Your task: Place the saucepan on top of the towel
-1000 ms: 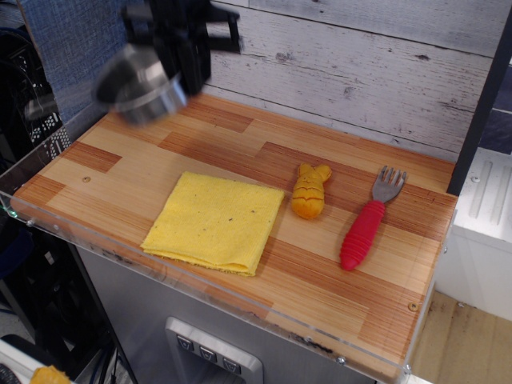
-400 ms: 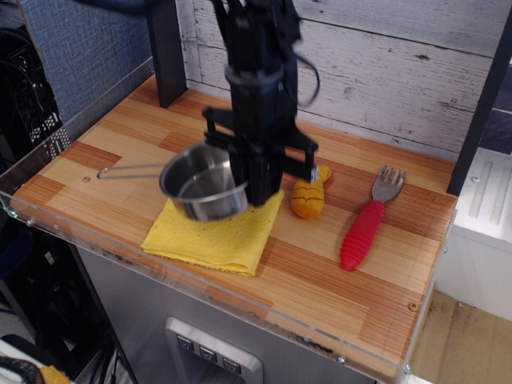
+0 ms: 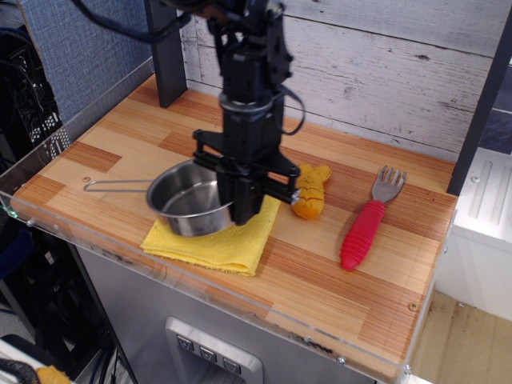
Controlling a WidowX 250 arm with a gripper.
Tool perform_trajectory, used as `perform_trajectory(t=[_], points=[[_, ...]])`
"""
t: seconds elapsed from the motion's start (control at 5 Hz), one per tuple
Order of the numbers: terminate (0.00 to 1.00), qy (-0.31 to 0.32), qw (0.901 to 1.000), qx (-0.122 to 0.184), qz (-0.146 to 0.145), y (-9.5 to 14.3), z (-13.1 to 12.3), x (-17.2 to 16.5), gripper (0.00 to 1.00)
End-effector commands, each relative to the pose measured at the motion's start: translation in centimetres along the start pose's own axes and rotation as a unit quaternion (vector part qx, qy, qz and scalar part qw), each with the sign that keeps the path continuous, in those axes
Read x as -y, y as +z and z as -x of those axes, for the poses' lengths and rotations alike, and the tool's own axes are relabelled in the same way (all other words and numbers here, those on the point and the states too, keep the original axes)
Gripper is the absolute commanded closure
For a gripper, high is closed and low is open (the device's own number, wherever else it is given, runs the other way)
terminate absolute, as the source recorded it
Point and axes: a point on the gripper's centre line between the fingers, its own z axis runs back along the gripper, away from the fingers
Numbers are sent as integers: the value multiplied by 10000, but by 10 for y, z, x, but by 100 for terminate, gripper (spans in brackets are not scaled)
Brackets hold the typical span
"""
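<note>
one view: a wooden bench seen from above and in front, with a clear plastic lip along its front and left edges and a whitewashed plank wall behind
robot arm: black, coming down from the top of the view over the middle of the bench
gripper: pointing down at the right side of the saucepan rim, its fingers clenched on the pan's wall there
saucepan: small, round, shiny stainless steel, upright and empty inside, sitting over the left and back part of the towel; whether its base is resting on the cloth or just above it cannot be told
saucepan handle: long thin wire loop, pointing toward the left edge of the bench, above the bare wood
towel: bright yellow folded square near the front edge, left of centre; its front and right parts show, the rest is hidden beneath the pan
plush toy: small, yellow-orange, just right of the towel's back right corner, close beside the gripper
fork: red ribbed handle and grey metal tines, lying right of the plush toy, tines toward the back edge
dark post: upright at the back left corner
</note>
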Motion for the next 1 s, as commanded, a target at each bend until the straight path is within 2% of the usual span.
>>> perform_trajectory(t=[0.0,0.2,0.4,0.6,0.8], points=[[0,41,9999,109,-8,10,2,-15,100],[0,70,9998,132,128,14,3,-15,0],[0,138,9992,278,256,21,5,-17,0],[0,147,9982,529,259,40,5,-20,0],[0,300,9932,1114,187,80,5,-30,0]])
